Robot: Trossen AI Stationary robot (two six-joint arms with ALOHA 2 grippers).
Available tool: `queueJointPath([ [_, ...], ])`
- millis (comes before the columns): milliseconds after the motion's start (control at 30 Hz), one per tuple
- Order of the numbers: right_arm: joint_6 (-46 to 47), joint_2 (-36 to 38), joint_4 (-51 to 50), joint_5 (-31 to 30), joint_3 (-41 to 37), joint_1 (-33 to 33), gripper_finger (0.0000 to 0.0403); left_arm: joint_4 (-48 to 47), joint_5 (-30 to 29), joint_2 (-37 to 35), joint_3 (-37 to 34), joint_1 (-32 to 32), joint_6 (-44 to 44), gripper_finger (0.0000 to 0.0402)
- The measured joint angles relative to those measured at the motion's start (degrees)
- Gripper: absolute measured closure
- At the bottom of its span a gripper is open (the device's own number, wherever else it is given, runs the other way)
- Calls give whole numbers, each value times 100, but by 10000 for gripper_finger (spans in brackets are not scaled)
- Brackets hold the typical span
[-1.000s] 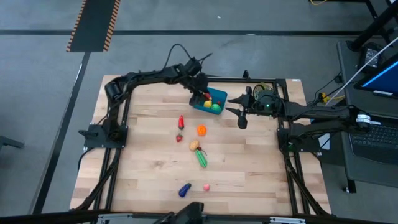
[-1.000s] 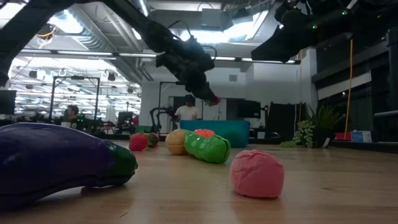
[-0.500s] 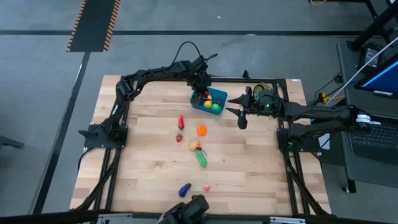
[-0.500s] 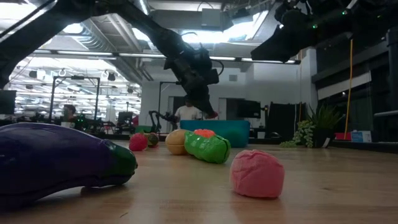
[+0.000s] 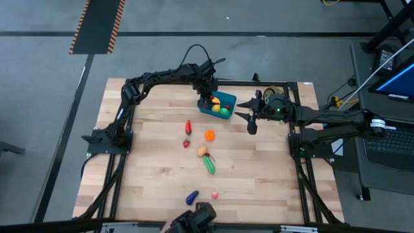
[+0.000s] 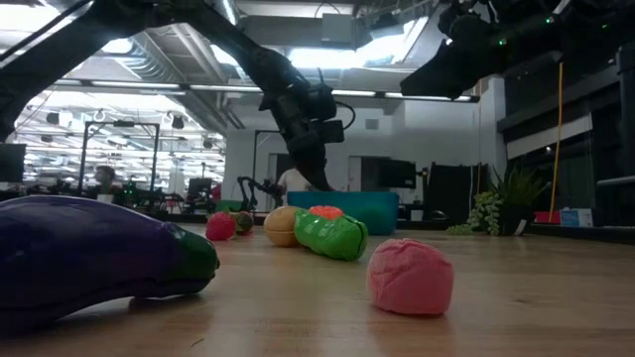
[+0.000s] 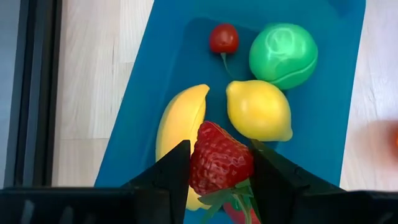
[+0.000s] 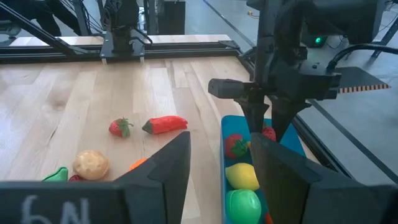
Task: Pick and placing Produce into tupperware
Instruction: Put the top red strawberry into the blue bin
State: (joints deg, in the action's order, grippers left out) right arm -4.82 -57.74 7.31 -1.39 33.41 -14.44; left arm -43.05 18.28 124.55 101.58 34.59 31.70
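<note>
Left wrist view showed the step plainly: the left gripper (image 7: 219,165) had its two dark fingers closed on a red strawberry (image 7: 219,163) and hung directly over the teal tupperware (image 7: 323,93), so the placing stage of one pick-and-place round was in hand. Below and just ahead of the fingertips, inside the tub, lay a yellow banana (image 7: 180,121), a lemon (image 7: 258,110), a green ball-shaped fruit (image 7: 283,55) and a small cherry (image 7: 223,38); the strawberry sat above the gap between banana and lemon. In the high view the same gripper stood at the tub's near-left corner (image 5: 207,98), while the right gripper (image 5: 251,118) waited just beside the tub on its other side, fingers parted and holding nothing. Out on the table (image 5: 149,162), well away from the left gripper, remained a red pepper (image 5: 189,125), an orange piece (image 5: 209,135), a tan potato (image 5: 202,151), a green pod (image 5: 209,164), a purple eggplant (image 5: 191,197) and a pink piece (image 5: 214,193). By my judgement the next move called only for opening the fingers, perhaps after a slight descent, so the berry dropped in without bouncing off the lemon.
</note>
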Motion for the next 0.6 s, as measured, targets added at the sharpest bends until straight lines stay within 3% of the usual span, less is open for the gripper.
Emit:
queueJointPath([
  [600, 4, 0, -29, 7, 1, 4, 232, 25, -127, 0, -205, -17, -125, 248],
])
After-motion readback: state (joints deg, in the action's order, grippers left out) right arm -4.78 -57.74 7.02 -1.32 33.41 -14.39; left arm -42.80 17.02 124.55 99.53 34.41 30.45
